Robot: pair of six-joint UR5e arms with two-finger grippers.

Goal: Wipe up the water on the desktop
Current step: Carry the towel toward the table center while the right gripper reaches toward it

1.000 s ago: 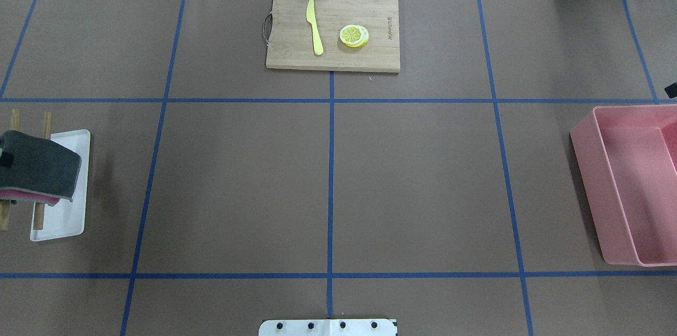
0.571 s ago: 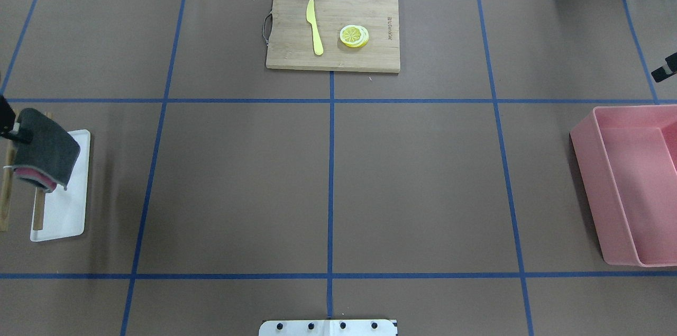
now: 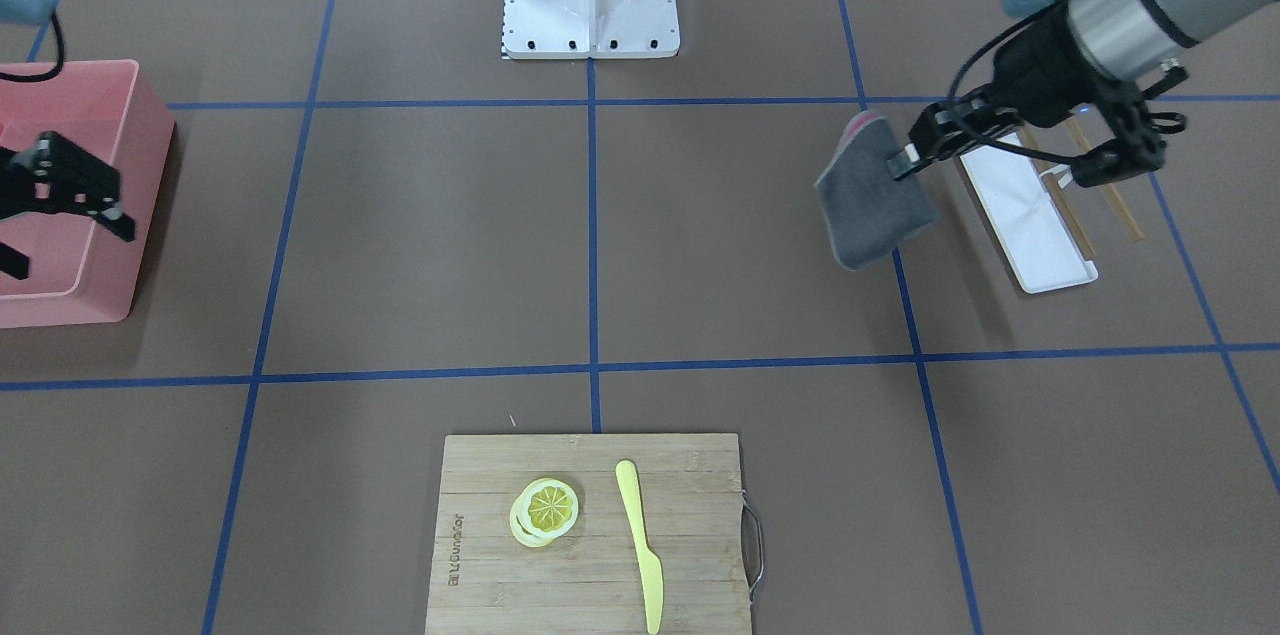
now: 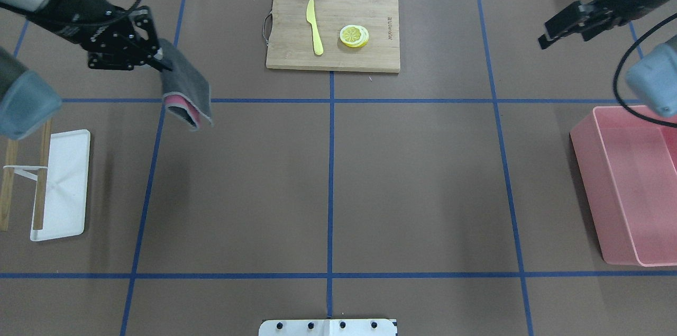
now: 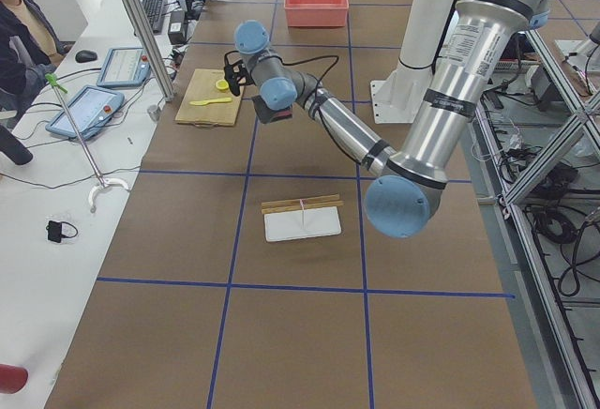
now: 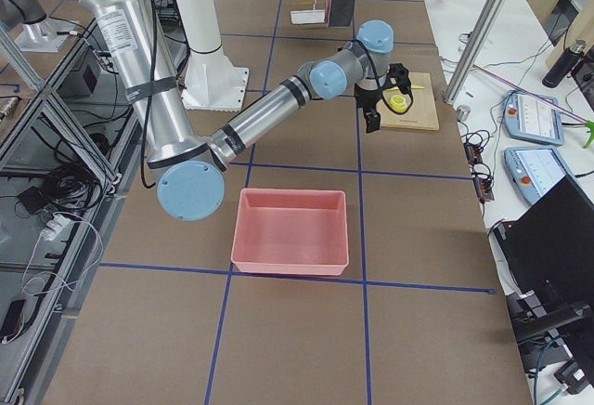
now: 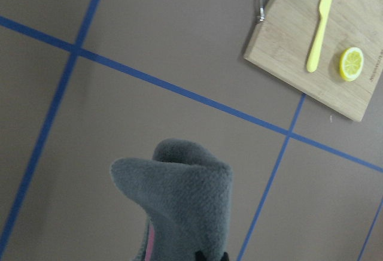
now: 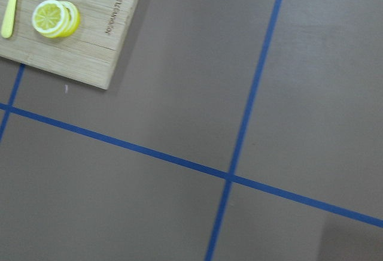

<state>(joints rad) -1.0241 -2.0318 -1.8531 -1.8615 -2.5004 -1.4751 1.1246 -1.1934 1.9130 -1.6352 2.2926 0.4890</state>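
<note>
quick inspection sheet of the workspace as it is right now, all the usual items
surface: desktop, brown with a blue tape grid; no water visible in any view
job's things: grey cloth with a pink underside, hanging off the surface from the left gripper
clutter: cutting board with a yellow knife and lemon slices; white tray with a wooden rack; pink bin, nothing seen in it
grippers: left shut on the cloth; right gripper open, empty, above the bare desktop beside the bin
cables: black cable looped along the right arm, another on the left; none on the desktop
surroundings: seated operator beside the table
</note>
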